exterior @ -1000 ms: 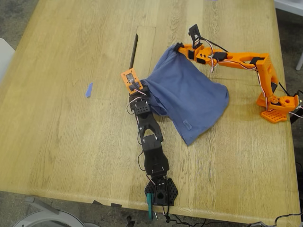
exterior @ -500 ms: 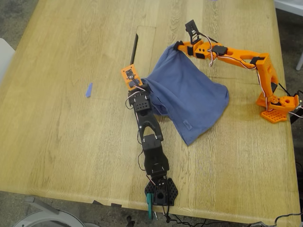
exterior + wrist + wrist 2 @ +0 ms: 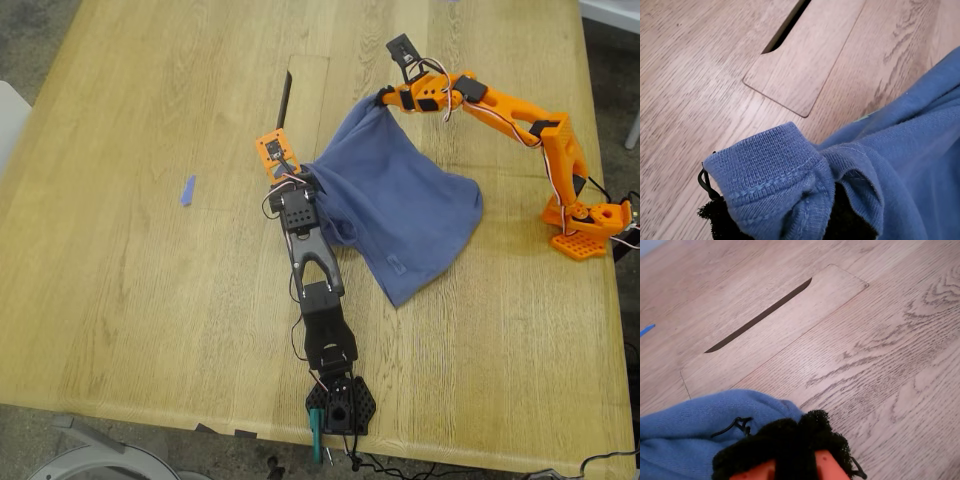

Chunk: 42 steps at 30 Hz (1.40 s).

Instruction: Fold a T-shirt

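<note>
The slate-blue T-shirt [image 3: 400, 210] lies bunched on the wooden table, right of centre in the exterior view. My first gripper [image 3: 303, 183], on the black arm, is shut on a hemmed edge of the shirt [image 3: 770, 175] at its side nearest the exterior view's left. My second gripper [image 3: 383, 98], on the orange arm, is shut on the shirt's far corner [image 3: 685, 430], which is drawn up to a point. Its black padded fingertips [image 3: 805, 435] are pressed together on the cloth. The chest print is hidden.
A dark slot [image 3: 284, 105] along an inset panel [image 3: 308, 95] lies just beyond both grippers. A small blue tape scrap [image 3: 187, 190] lies towards the exterior view's left. The black arm's base [image 3: 340, 405] stands at the near table edge, the orange base [image 3: 585, 225] at the right edge.
My second gripper has moved up and slightly right, away from the camera, pulling the shirt's far corner with it. My first gripper has shifted slightly towards the slot, still holding the hem.
</note>
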### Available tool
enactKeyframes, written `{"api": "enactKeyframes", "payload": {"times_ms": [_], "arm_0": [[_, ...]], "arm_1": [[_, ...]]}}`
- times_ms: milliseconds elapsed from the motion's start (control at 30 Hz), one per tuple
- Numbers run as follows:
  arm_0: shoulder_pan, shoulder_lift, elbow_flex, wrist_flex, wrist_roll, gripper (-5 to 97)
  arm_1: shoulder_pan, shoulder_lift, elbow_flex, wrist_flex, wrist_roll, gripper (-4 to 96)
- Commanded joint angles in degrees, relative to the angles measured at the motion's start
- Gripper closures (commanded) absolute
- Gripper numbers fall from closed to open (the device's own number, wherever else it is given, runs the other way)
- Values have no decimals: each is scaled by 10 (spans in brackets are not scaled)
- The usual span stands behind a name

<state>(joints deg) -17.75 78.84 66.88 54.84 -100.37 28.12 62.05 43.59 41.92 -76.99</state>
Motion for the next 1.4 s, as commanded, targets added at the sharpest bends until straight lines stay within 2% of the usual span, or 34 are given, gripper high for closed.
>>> {"api": "enactKeyframes", "payload": {"times_ms": [0, 600, 1200, 1367], "arm_0": [[-18, 40, -65, 23, 1, 919], [5, 74, -137, 195, -1, 919], [50, 76, -220, 352, -18, 919], [70, 84, -230, 396, -25, 919]], "arm_1": [[43, 34, -54, 28, -7, 913], [48, 35, -179, 256, -7, 913], [40, 37, -312, 540, 0, 913], [35, 79, -258, 548, 1, 913]]}}
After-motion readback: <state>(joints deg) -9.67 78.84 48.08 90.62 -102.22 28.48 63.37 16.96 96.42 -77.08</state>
